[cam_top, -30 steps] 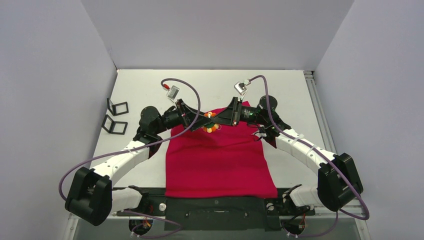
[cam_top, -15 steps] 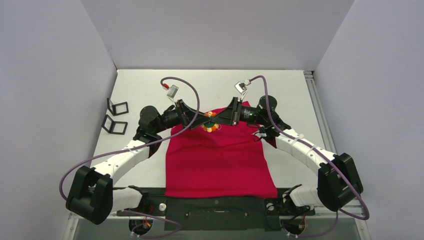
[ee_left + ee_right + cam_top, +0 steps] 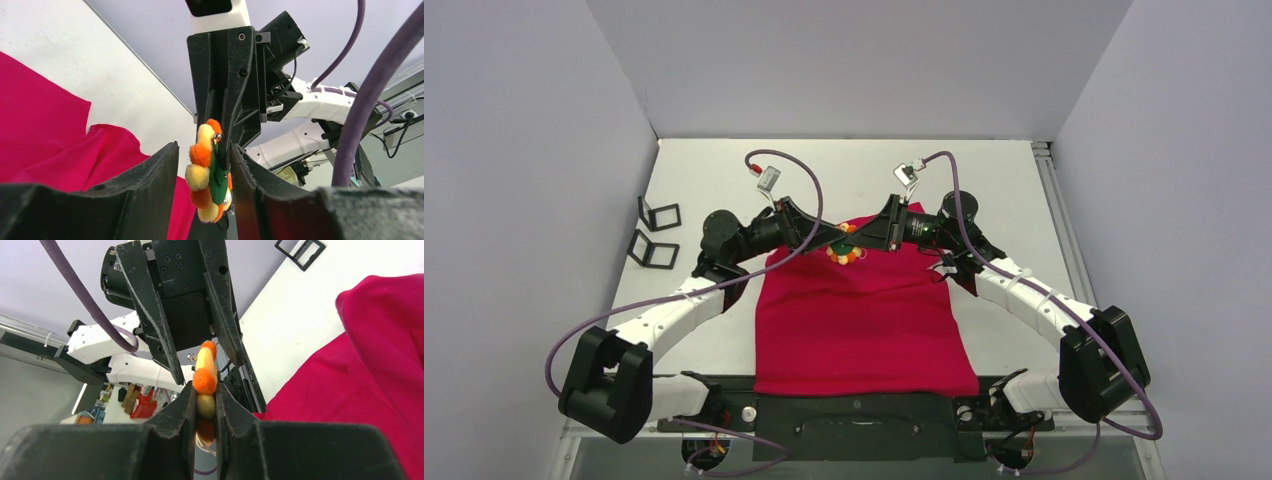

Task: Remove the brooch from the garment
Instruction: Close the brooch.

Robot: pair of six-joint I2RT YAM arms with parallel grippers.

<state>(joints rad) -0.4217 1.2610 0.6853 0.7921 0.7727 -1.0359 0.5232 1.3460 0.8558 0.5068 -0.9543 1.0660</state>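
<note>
- Brooch [image 3: 845, 250]: orange and yellow pom-pom flower on a green backing, held in the air above the red T-shirt [image 3: 864, 320], midway between the two arms.
- Right gripper [image 3: 205, 390]: fingers pressed together on the pom-poms, pinching the brooch edge-on. My read: it's the anchor, holding the brooch steady.
- Left gripper [image 3: 204, 150]: comes in from the opposite side with jaws part-spread, straddling the brooch. One finger sits against the green backing and there's a gap at the other, so no clamp that I can see. I'd guess it's going for a second hold so the two can work against each other.
- The shirt lies flat with its hem toward the arm bases. The cloth below the brooch is bunched and humped up.
- I can't see the pin or clasp, so I can't tell whether it's undone.
- Table [image 3: 1004, 190]: two small black frames [image 3: 656, 232] lie well off to the left, out of play.
- Writing: none readable. The small white tags [image 3: 770, 180] on the cables are too small to read, and no shirt label is in view.
</note>
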